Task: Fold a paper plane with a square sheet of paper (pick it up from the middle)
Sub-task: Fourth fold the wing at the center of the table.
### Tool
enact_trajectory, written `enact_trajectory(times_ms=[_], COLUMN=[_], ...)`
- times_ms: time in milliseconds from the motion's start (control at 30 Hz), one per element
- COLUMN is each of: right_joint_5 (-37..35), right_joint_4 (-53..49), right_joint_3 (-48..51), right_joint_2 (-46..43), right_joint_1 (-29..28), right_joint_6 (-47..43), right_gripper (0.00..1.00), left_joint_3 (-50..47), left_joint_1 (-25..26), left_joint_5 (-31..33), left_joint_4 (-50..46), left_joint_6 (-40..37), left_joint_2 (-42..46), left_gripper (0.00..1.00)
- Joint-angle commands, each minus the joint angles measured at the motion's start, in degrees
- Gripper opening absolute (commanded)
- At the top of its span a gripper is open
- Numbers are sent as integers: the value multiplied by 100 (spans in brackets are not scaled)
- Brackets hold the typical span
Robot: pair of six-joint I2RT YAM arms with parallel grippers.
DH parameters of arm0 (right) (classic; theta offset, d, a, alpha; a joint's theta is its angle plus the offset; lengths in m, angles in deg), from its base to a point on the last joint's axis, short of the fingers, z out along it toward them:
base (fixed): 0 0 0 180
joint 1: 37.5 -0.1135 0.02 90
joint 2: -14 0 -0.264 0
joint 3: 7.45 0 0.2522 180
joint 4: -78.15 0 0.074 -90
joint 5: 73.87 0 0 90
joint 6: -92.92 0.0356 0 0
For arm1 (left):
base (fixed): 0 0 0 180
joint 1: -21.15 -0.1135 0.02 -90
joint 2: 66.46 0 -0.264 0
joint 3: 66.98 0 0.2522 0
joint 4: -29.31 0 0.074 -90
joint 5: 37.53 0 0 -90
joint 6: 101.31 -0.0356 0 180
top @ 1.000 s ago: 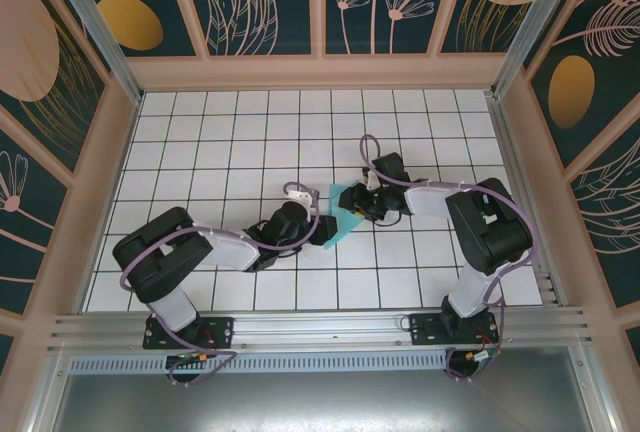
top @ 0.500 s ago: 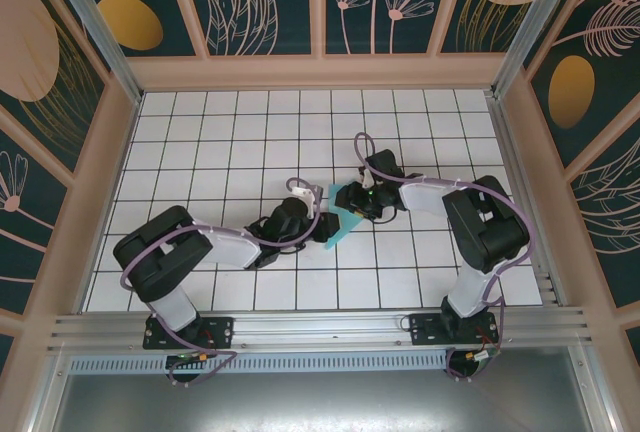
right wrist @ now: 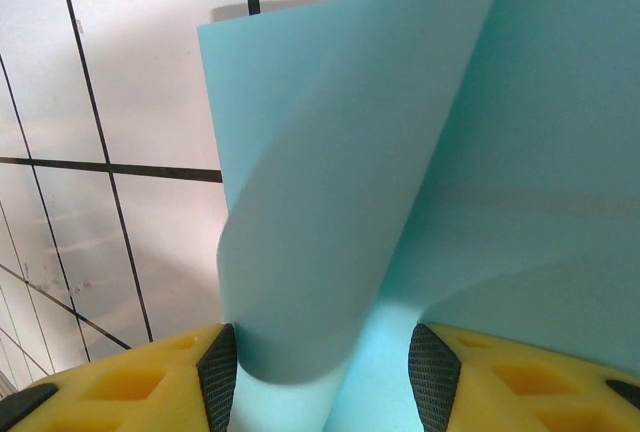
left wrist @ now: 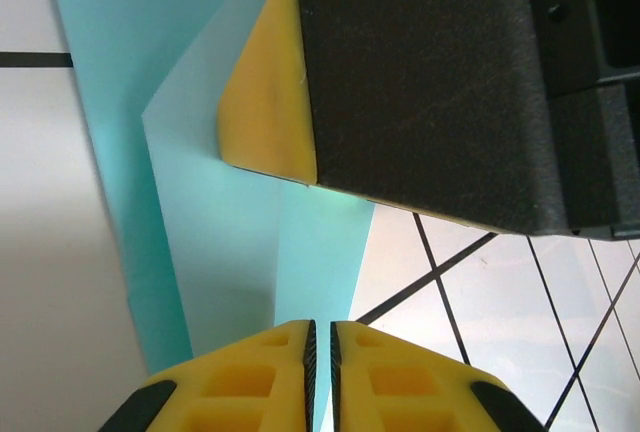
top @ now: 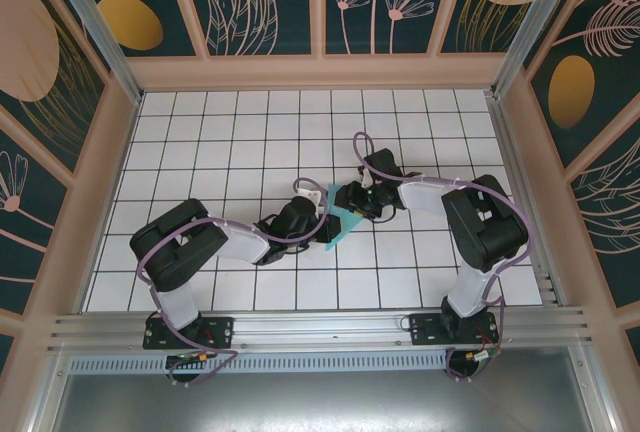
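lying on the white grid table (top: 220, 142), the square sheet of paper (top: 337, 227) is largely covered from above by both wrists, only a cyan sliver showing. at the sheet's left edge the left gripper (left wrist: 320, 344) has its fingers nearly closed; whether paper is nipped between them is hard to make out. over the sheet's right part the right gripper (right wrist: 320, 377) is spread, a curled-up flap rising between its fingers (right wrist: 215, 367), whose bodies are cut off
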Motion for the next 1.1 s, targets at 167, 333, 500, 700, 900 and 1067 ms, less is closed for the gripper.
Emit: enact_trajectory(times_ms=[167, 333, 500, 700, 900, 1067], right_joint_5=[-737, -643, -722, -821, -918, -1028], right_joint_4=[-415, -351, -400, -479, -565, -675], right_joint_3=[319, 358, 358, 325, 280, 218], right_joint_2=[558, 491, 485, 603, 755, 905], right_joint_1=[-60, -72, -69, -67, -80, -106], right_joint_6=[-213, -248, -231, -187, -186, -202], right_gripper=[54, 56, 56, 50, 46, 45], left_joint_3=[127, 119, 104, 152, 159, 176], left_joint_1=[-23, -27, -27, -33, -27, -33], left_joint_5=[120, 185, 249, 268, 257, 211], left_joint_4=[-227, -282, -334, -414, -423, -404], left_joint_6=[93, 146, 156, 147, 174, 182], left_joint_2=[-106, -119, -110, -143, -195, -221], left_gripper=[15, 14, 12, 12, 11, 11])
